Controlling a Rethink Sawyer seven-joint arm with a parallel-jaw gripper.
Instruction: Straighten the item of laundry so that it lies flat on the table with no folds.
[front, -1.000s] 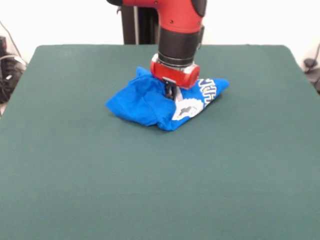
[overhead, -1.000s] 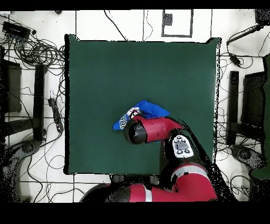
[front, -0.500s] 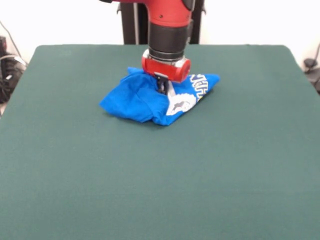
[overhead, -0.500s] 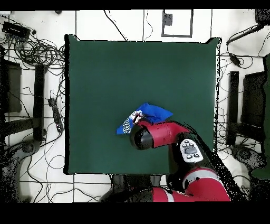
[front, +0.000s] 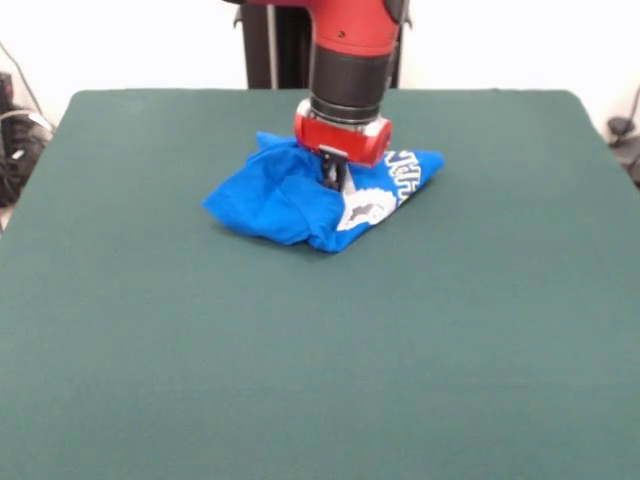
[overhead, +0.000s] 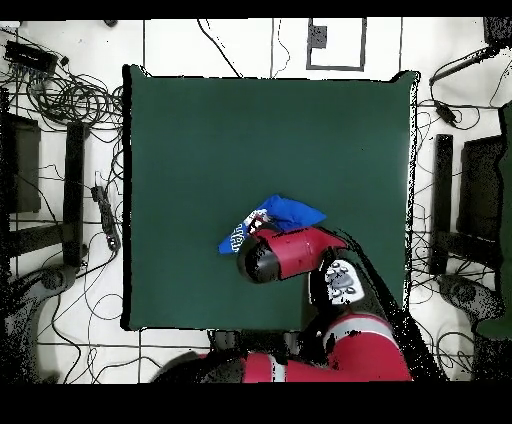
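Shifted slightly toward the right of the front view since half a second ago, the red and black arm's gripper (front: 336, 178) carries the bunched cloth with it, so the heap sits a touch further right than before. The gripper comes straight down from above, its dark fingers pressed together into the top of the small bright blue short-sleeved T-shirt (front: 290, 200), pinching a raised fold of it. The shirt is crumpled into a peaked mound, plain blue cloth spilling to the left and the white-grey printed front with lettering showing on the right slope. It lies on the far half of the large table clad in dark green fabric (front: 300, 350). From overhead, the shirt (overhead: 283, 212) pokes out past the red wrist, its printed corner pointing left, on the table (overhead: 200, 150).
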